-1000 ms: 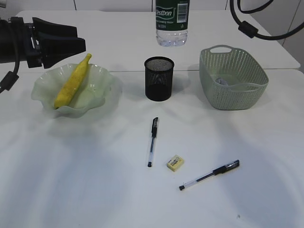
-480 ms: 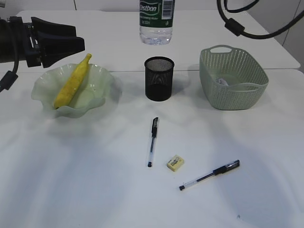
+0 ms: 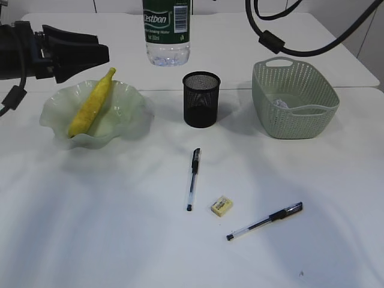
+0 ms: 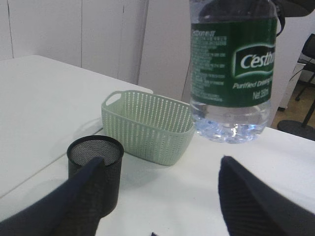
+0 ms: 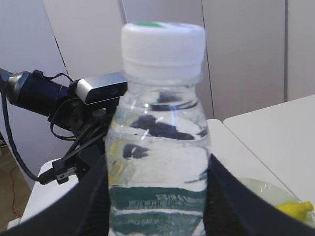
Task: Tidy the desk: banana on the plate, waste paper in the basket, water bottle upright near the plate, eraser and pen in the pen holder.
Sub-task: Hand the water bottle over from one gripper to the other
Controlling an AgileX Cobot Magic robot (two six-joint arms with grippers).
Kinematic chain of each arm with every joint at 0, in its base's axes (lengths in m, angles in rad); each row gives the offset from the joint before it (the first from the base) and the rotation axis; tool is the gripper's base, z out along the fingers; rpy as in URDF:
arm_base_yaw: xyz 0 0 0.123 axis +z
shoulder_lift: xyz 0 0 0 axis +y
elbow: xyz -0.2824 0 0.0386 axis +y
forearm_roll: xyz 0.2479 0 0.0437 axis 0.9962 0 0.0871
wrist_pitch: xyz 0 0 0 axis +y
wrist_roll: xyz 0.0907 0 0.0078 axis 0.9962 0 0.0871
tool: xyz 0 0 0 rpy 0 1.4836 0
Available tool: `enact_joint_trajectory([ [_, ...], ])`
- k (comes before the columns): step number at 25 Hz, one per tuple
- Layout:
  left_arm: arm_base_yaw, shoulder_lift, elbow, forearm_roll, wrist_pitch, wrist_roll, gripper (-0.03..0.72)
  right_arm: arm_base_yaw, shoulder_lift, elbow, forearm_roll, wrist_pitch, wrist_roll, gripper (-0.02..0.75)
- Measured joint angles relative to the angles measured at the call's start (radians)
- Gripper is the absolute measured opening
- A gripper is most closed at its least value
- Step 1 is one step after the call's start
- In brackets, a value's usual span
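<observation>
The water bottle (image 3: 167, 33) hangs upright over the back of the table, between plate and pen holder. My right gripper (image 5: 157, 196) is shut on its body, one finger on each side. The banana (image 3: 91, 103) lies on the pale green plate (image 3: 137, 114). My left gripper (image 3: 103, 51) hovers open and empty over the plate's far left edge. In the left wrist view the bottle (image 4: 231, 73) is ahead of the open fingers (image 4: 246, 201). Two pens (image 3: 192, 179) (image 3: 265, 221) and the eraser (image 3: 221, 206) lie on the table in front. Waste paper (image 3: 281, 103) sits in the basket (image 3: 300, 120).
The black mesh pen holder (image 3: 201, 99) stands mid-table between plate and basket. In the left wrist view it (image 4: 96, 147) is close to the left finger, with the basket (image 4: 147, 125) behind. A black cable (image 3: 270, 41) hangs at top right.
The bottle has travelled leftward in the right gripper, from above the pen holder toward the plate side. The left gripper has stayed nearly still.
</observation>
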Motion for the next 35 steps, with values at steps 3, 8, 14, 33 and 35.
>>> enact_joint_trajectory([
  [3, -0.042, 0.0, 0.0, 0.0, -0.001, -0.012, 0.505, 0.0, 0.0, 0.0, 0.0, 0.0, -0.002, 0.359],
  [8, -0.117, 0.0, 0.0, 0.0, -0.001, -0.014, 0.505, 0.0, 0.0, 0.0, 0.0, 0.0, -0.002, 0.359],
  [14, -0.126, 0.0, 0.0, 0.0, -0.001, -0.007, 0.505, 0.004, 0.0, 0.0, -0.002, 0.0, -0.002, 0.359],
  [33, -0.126, 0.0, 0.0, 0.0, -0.001, -0.007, 0.505, 0.004, 0.0, 0.0, -0.009, 0.0, -0.004, 0.359],
  [35, -0.126, 0.0, 0.0, 0.0, -0.001, -0.007, 0.505, 0.004, 0.0, 0.0, -0.009, 0.0, -0.004, 0.359],
])
